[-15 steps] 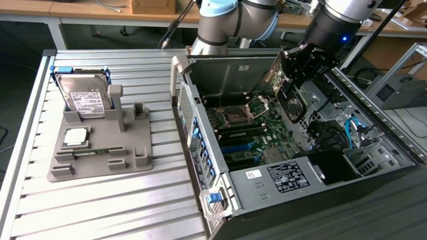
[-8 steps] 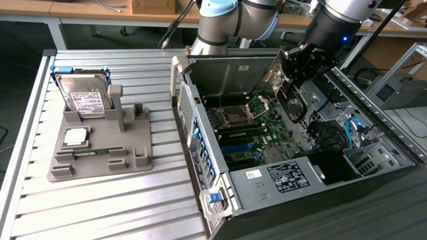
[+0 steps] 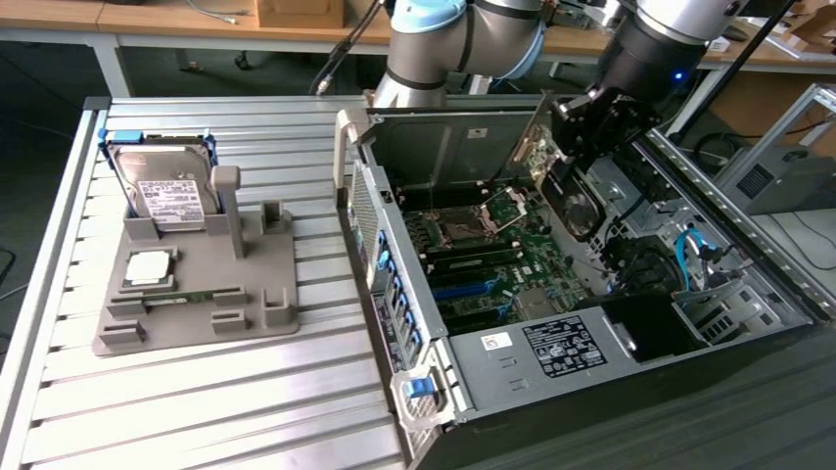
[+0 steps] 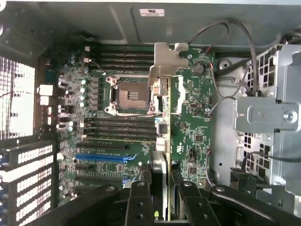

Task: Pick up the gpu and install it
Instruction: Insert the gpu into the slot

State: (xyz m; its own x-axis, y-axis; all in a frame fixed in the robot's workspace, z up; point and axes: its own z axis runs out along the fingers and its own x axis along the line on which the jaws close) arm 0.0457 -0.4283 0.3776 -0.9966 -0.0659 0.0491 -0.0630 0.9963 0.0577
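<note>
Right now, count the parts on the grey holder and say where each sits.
3: the hard drive stands at the far end, the CPU chip lies flat in the middle, a thin green strip, likely memory, sits slotted beside it. Others may be hidden.

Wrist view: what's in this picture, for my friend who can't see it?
The gripper clamps the gpu, seen edge-on with its silver bracket at the far end, over the green motherboard inside an open computer case. The board's processor socket sits empty.
</note>
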